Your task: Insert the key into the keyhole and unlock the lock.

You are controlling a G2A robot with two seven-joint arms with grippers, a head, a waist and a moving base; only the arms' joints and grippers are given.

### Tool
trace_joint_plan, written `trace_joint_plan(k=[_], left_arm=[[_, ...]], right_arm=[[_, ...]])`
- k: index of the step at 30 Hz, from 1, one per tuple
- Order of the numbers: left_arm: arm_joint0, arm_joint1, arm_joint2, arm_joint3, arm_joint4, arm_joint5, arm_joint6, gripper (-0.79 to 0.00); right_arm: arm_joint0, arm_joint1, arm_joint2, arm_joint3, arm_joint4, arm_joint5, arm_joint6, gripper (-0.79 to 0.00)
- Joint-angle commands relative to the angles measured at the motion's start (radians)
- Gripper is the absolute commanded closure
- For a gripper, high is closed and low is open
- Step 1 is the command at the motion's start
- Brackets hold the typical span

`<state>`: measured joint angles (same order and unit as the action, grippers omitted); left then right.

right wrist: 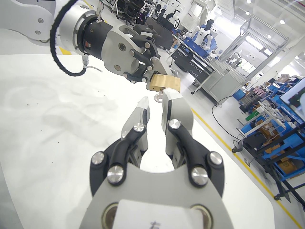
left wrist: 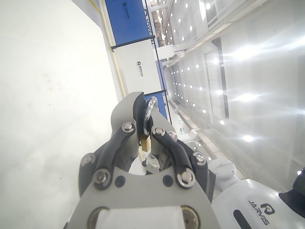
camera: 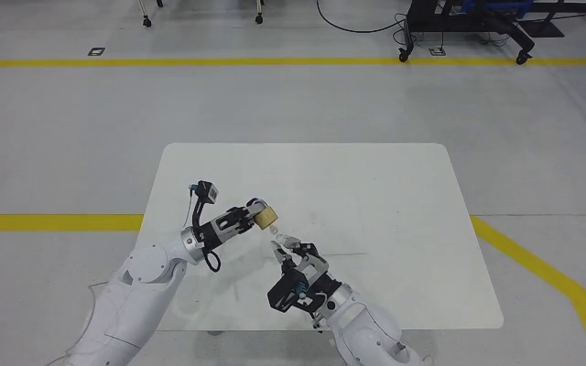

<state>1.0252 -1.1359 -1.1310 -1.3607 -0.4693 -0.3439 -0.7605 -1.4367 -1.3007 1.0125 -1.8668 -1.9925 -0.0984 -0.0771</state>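
A brass lock [camera: 266, 217] is held above the white table [camera: 385, 183], with my left gripper [camera: 255, 211] shut on it. In the left wrist view the fingers [left wrist: 126, 110] clamp the steel shackle [left wrist: 151, 106], and the brass body [left wrist: 145, 142] hangs beyond them. The silver key [right wrist: 158, 97] sticks out of the lock [right wrist: 166, 83] underside. My right gripper [right wrist: 157, 100] is closing right at the key, whose round head lies between the fingertips and close against one finger [right wrist: 169, 101]. In the top view the right gripper [camera: 285, 244] is just in front of the lock.
The table's front edge [camera: 366, 325] runs close behind the right arm. Beyond the table's far side are yellow floor lines [camera: 275, 62] and a wheeled cart [camera: 467, 27]. Workbenches and blue racks [right wrist: 269, 125] stand off to one side.
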Motion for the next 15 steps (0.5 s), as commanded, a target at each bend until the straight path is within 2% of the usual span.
trace_joint_plan(k=[1,7,9,10,15], left_arm=[[0.001,0.0,-0.001,-0.004,0.0,0.004,-0.01,0.0],[0.0,-0.001,-0.005,-0.014,-0.004,0.019,-0.036,0.0],[0.001,-0.002,-0.006,-0.017,-0.003,0.023,-0.041,0.0],[0.001,-0.002,-0.007,-0.017,-0.002,0.024,-0.042,0.0],[0.002,-0.003,-0.009,-0.017,-0.004,0.033,-0.05,0.0]], right_arm=[[0.003,-0.001,0.0,0.002,0.001,0.004,0.005,-0.182],[0.014,-0.004,-0.003,0.009,0.004,0.011,0.019,-0.16],[0.016,-0.005,-0.004,0.011,0.003,0.014,0.018,-0.117],[0.016,-0.005,-0.004,0.011,0.001,0.015,0.018,-0.018],[0.017,-0.006,-0.006,0.012,-0.004,0.021,0.016,0.0]])
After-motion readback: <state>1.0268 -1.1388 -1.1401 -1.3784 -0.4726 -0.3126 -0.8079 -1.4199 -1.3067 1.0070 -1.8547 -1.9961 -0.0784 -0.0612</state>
